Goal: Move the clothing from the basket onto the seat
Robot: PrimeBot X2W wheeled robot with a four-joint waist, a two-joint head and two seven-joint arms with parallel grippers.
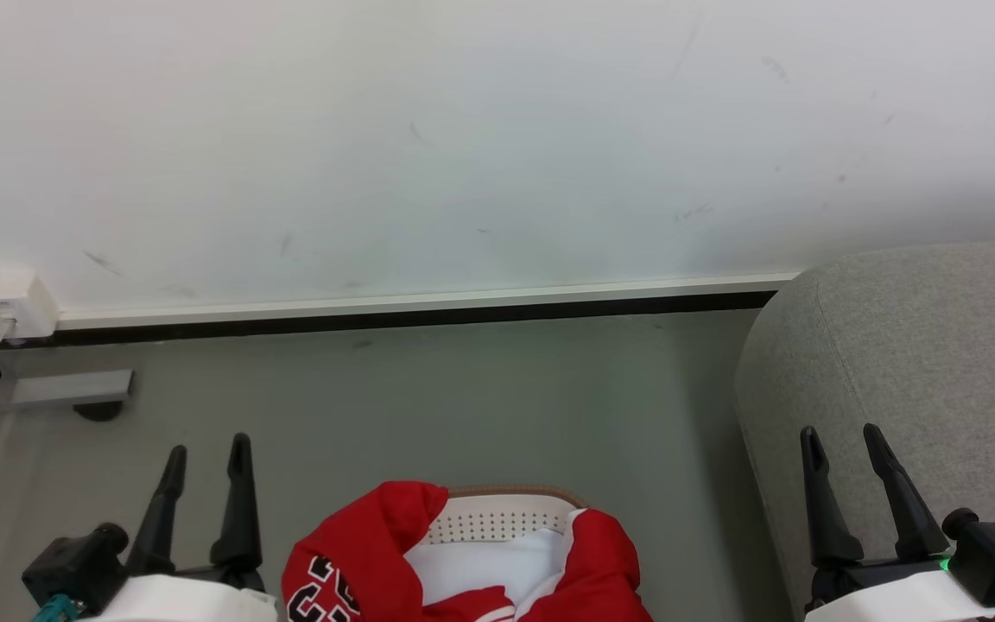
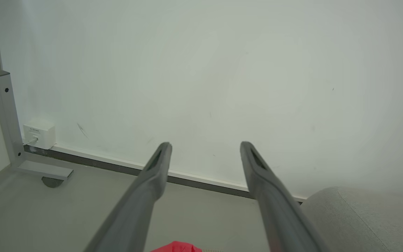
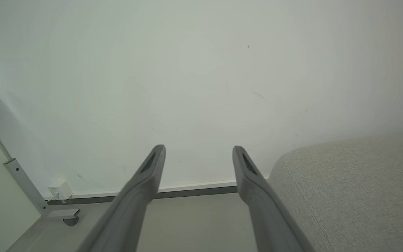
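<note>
The red-and-white clothing (image 1: 377,544) is heaped in the white basket (image 1: 497,518) at the bottom middle of the head view, red fabric spilling over its brown rim; a red tip of the clothing (image 2: 177,247) peeks in at the bottom of the left wrist view. The grey seat (image 1: 921,363) stands at the right, its rounded corner toward the wall. My left gripper (image 1: 208,453) is open, held left of the basket with nothing between its fingers. My right gripper (image 1: 841,436) is open too, over the seat's left side. Both sets of fingers point toward the wall.
A white wall (image 1: 463,130) with a skirting board (image 1: 428,307) runs across the back. A white socket box (image 1: 9,302) and a grey metal frame foot (image 1: 70,389) sit at the far left. Grey floor (image 1: 463,406) lies between basket and wall.
</note>
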